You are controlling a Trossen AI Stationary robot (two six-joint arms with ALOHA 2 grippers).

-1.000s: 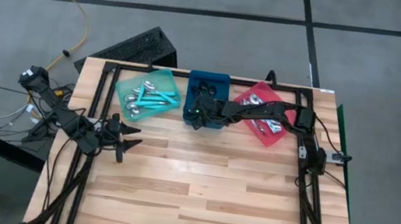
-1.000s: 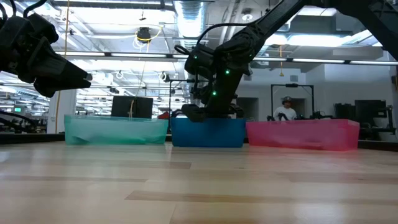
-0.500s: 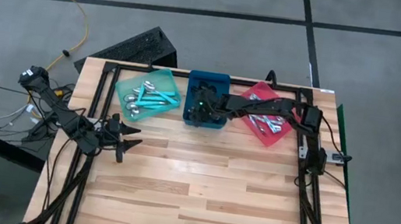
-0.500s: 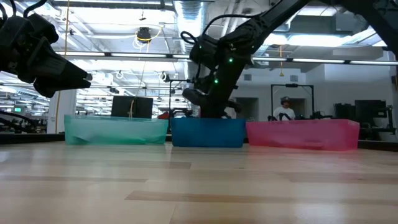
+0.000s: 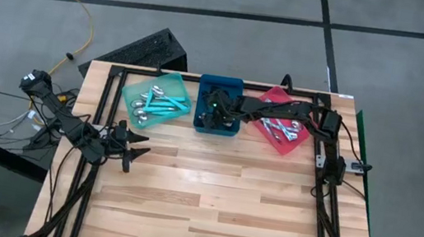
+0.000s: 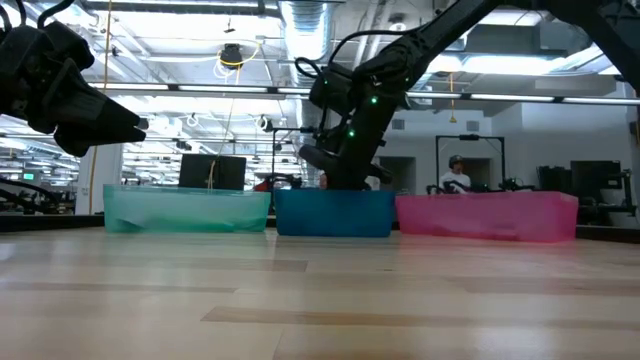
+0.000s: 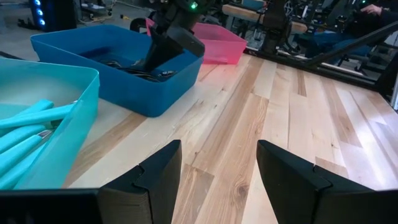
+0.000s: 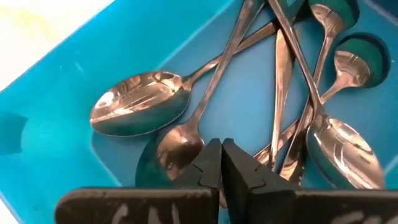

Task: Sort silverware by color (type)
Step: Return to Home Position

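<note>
Going on now: we think the right arm is about to swing over to the red tray for more spoons, since we see some still there.
Right gripper point(image 8: 222, 148): low inside the blue tray point(image 7: 143, 93), fingers pressed together with nothing between them.
Left gripper point(image 7: 219, 149): hangs over the table's left side, near the teal tray point(image 7: 68, 124), fingers partly open and empty.
Metal spoons point(image 8: 140, 109): piled in the blue tray, right under the right gripper's tips.
Teal-handled spoons point(image 5: 156, 104): lying in the teal tray.
Silver spoons point(image 5: 281, 130): in the red tray point(image 6: 490, 218), though from high up they are small, so we cannot count them.
What could go wrong: if the right gripper slides sideways before it lifts, it may bump the blue tray's wall and push or tip it.
Another worry: the tips sit so close to the spoons that one might get hooked and flicked out.
Also: the right arm reaches across the red tray, so a low swing could knock it.
</note>
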